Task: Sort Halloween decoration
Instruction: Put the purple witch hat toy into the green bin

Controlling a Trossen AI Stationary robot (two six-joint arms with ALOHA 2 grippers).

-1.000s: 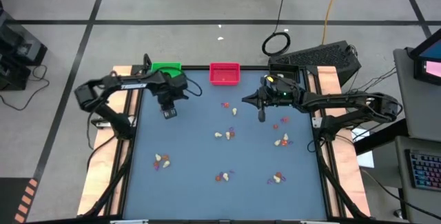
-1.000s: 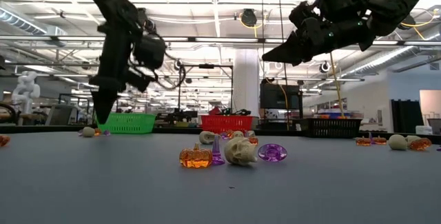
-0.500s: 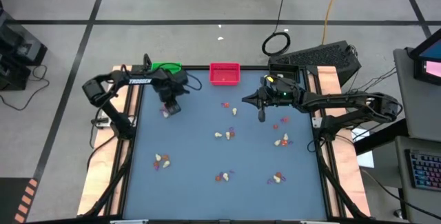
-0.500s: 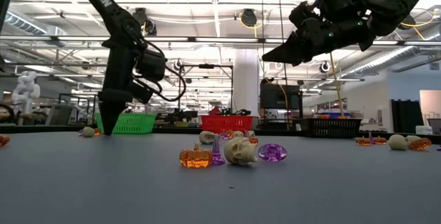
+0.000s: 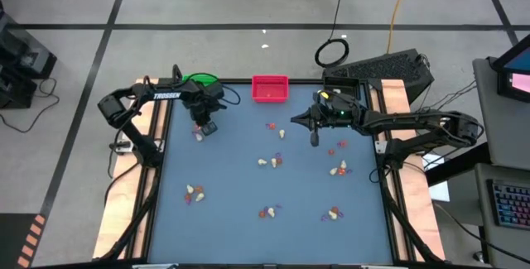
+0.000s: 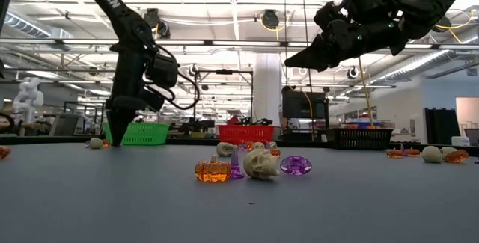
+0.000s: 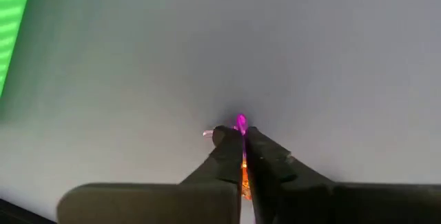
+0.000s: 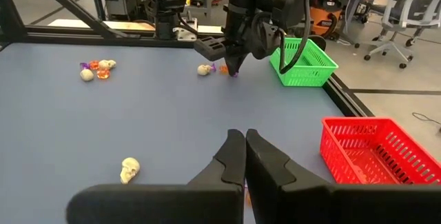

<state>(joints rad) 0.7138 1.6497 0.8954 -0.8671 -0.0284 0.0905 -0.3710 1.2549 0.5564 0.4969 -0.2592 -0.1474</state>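
On the blue-grey table (image 5: 232, 178) that fills the middle of the high view, two trays sit at the upper edge, a green tray (image 5: 199, 80) at upper left and a red tray (image 5: 270, 88) at upper centre, with a third, black tray (image 6: 367, 137) at upper right, partly behind the right arm. Two dark arms reach in: the left gripper (image 5: 199, 131) is down at the tabletop just below the green tray, its fingers (image 7: 265, 156) pinched together on a purple trinket (image 7: 241, 123), while the right gripper (image 5: 314, 139) hangs above the table right of centre, fingers pressed together on nothing I can see. The Halloween decoration (image 5: 270, 161) lies scattered in about seven small clusters of cream, orange and purple pieces over the centre, the right side and the lower part of the table.
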